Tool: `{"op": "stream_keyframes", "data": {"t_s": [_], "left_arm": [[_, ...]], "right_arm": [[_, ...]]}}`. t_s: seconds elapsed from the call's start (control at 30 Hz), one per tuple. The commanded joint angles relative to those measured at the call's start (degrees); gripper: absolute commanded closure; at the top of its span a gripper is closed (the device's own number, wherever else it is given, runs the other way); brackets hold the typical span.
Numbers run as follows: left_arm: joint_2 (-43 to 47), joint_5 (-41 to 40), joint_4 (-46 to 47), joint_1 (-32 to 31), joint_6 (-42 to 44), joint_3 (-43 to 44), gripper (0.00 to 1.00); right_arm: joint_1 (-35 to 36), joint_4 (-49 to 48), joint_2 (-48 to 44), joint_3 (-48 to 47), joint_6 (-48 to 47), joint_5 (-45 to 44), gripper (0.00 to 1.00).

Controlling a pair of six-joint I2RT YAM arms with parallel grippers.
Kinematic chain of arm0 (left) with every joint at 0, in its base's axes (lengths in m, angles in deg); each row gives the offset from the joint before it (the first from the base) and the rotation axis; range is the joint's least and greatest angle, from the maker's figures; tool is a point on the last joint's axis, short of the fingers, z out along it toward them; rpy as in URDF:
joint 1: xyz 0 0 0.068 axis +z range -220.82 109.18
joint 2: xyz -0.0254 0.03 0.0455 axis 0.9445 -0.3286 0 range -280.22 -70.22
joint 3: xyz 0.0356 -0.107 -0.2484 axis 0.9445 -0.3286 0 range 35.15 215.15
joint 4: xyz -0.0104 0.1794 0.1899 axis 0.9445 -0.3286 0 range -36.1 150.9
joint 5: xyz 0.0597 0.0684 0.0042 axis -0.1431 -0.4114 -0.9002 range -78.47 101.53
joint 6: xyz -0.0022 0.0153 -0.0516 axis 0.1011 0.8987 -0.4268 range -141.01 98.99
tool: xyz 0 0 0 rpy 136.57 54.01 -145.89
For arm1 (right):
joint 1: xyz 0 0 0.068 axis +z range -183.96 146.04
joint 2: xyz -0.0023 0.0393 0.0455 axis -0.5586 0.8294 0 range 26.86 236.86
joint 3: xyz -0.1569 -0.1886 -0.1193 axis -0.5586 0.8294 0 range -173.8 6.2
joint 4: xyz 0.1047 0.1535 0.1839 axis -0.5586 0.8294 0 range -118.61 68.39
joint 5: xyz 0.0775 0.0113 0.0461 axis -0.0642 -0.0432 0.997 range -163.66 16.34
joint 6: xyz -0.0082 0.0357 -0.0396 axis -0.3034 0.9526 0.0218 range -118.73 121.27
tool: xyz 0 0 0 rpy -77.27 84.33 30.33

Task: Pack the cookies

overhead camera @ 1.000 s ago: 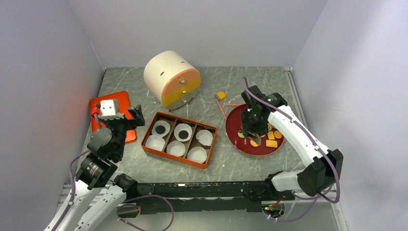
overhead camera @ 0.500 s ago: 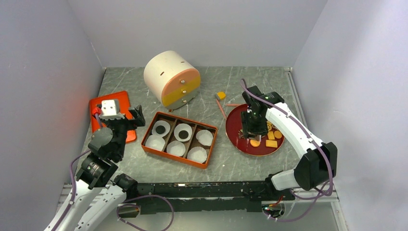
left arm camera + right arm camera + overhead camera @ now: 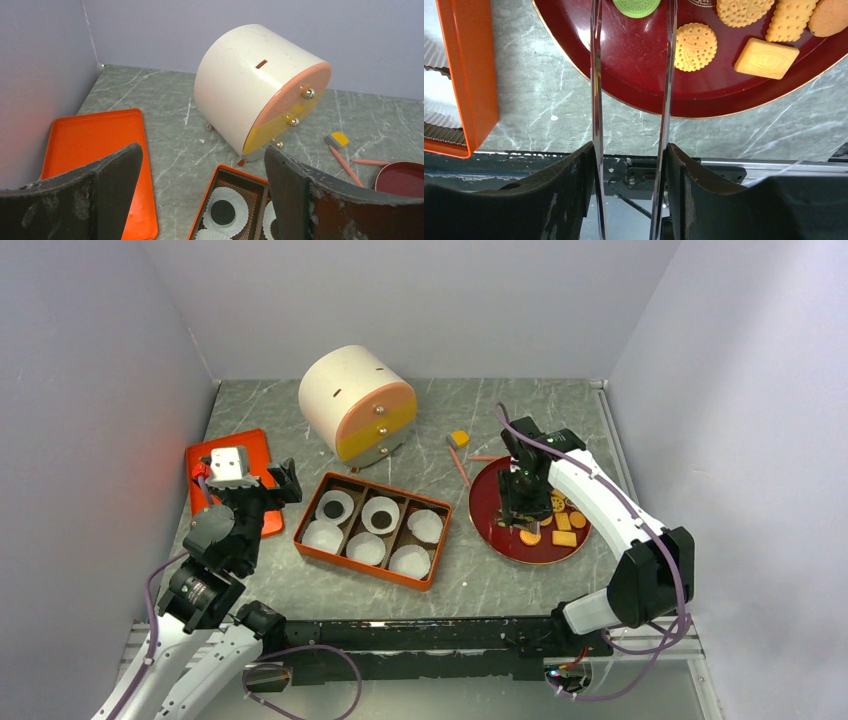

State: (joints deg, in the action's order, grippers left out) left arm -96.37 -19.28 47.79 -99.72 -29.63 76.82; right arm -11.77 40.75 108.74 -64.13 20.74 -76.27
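Near to far.

1. Right hand (image 3: 524,522): my two clear blades are spread over the near-left part of the red plate (image 3: 634,90) and pinch nothing. Their tips are cut off at the top of the wrist view.
2. Green cookie (image 3: 636,6): it lies flat on the plate between the blades, with a gap on each side. Its far half is out of frame.
3. Other cookies (image 3: 695,46): round and oblong tan biscuits and one yellow square, all on the plate to the right of the blades. Several are cropped at the top edge. From above, my wrist covers part of the group, so I cannot give a count.
4. Left hand (image 3: 202,152): it hangs over the left side of the table (image 3: 470,580) with its fingers spread wide and nothing between them. The finger bases are cut off at the bottom of the view.
5. Orange box (image 3: 360,562): it stands between my hands and holds six white paper cups (image 3: 409,560). Black cookies (image 3: 331,509) lie in the far-left and far-middle cups. The other four cups show white from above.
6. Orange tray (image 3: 95,145): far left, partly hidden by my left arm.
7. Pink sticks (image 3: 460,468) and a small yellow piece (image 3: 459,438): beyond the plate. The piece is too small to identify.
8. White drum chest (image 3: 355,405): farthest back, with a pink and yellow front.
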Motion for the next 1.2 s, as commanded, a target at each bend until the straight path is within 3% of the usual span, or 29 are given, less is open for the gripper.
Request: {"op": "stream_keyframes", "data": {"t_s": [0.0, 0.47, 0.87, 1.17], "left_arm": [[-0.47, 0.92, 2.16, 0.26, 0.46, 0.11, 0.04], [-0.44, 0.97, 2.12, 0.25, 0.45, 0.16, 0.04], [-0.92, 1.0, 1.77, 0.25, 0.32, 0.34, 0.04], [-1.56, 1.16, 1.41, 0.25, 0.17, 0.61, 0.04]], "right_arm": [[-0.26, -1.66, 0.22, -0.49, -0.75, 0.61, 0.46], [-0.31, 0.83, 0.29, -5.64, -1.31, 0.46, 0.63], [0.05, 0.51, -0.46, -13.54, -4.21, 3.98, 0.67], [6.37, -1.59, 0.38, -17.85, -4.58, 6.26, 0.68]]}}
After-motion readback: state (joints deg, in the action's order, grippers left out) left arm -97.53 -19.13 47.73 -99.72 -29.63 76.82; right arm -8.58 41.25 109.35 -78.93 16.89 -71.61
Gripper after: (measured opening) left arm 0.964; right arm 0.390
